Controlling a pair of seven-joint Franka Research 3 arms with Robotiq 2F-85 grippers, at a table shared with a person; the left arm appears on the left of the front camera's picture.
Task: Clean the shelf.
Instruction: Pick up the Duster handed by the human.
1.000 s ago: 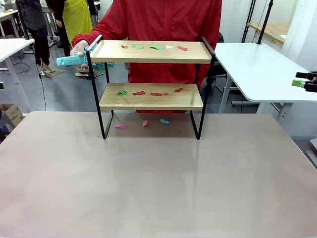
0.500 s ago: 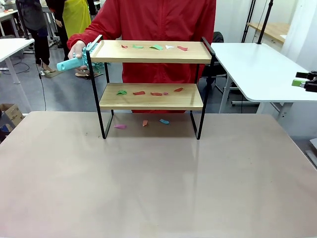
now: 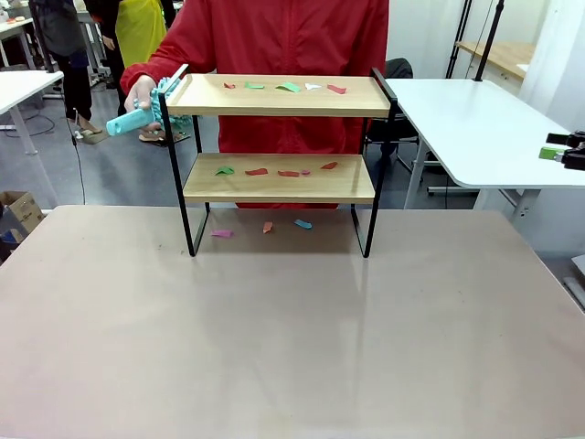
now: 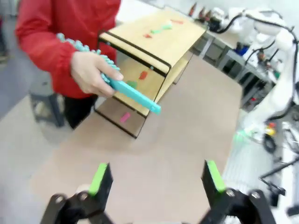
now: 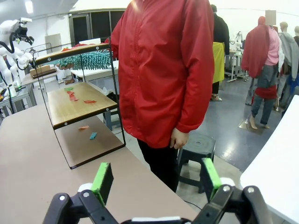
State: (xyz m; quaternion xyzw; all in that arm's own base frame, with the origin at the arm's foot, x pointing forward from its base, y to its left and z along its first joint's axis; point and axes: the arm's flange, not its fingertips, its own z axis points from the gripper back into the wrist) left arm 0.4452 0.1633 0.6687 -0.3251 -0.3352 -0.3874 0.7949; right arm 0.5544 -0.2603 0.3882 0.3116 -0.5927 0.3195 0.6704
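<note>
Well away from the shelf (image 3: 279, 187), left gripper (image 4: 155, 175) and right gripper (image 5: 156, 177) gape open.

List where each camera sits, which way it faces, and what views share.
Front view: robot's side, facing across the table at the shelf and the person; right gripper at right edge.
Left wrist view: off the shelf's end, facing the person's hand with a teal duster; open left gripper below.
Right wrist view: at the opposite end, facing the person; open right gripper below.
Shared: shelf and duster in all three.
</note>
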